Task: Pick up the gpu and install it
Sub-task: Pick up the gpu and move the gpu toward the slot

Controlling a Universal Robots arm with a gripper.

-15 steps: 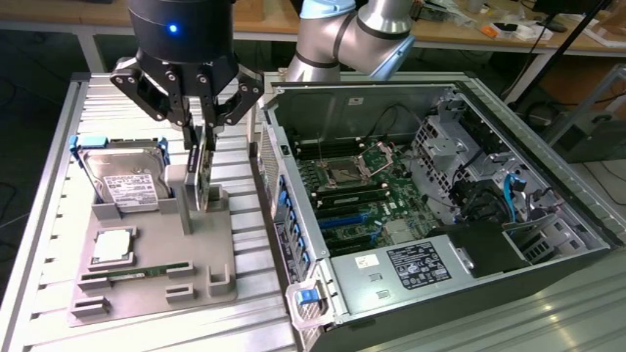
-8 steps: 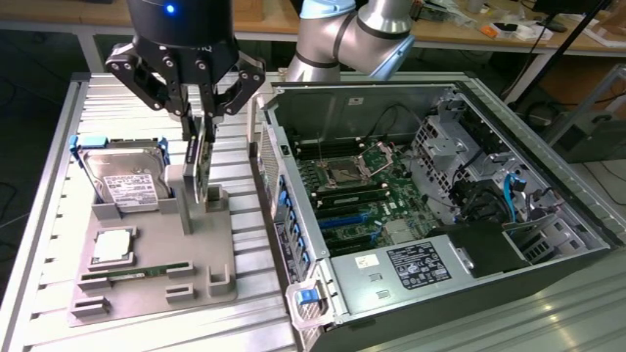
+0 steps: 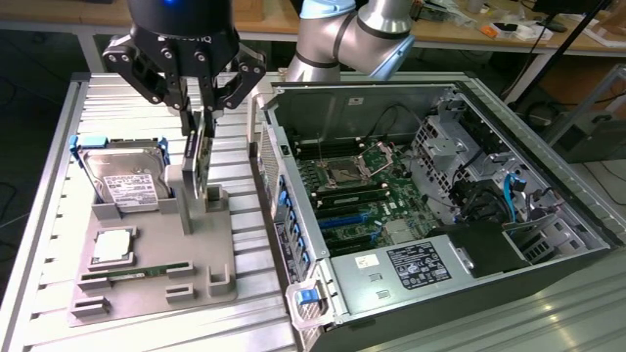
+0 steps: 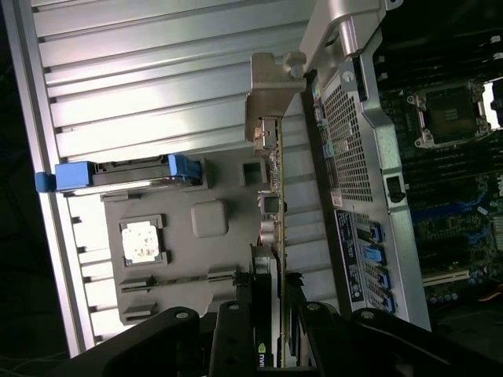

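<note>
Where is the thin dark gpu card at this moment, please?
In the exterior view's left half, the thin dark gpu stands on edge in the black pincer, over the grey holder tray, between the silver hard drive and the open computer case.

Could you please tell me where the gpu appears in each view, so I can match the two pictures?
Exterior view: the gpu stands on edge at the exterior view's left, clamped in the gripper, over the grey tray.
Wrist view: the gpu runs edge-on out from the gripper, between the grey tray and the computer case.
Shared landmark: the blue-railed hard drive beside it.
</note>
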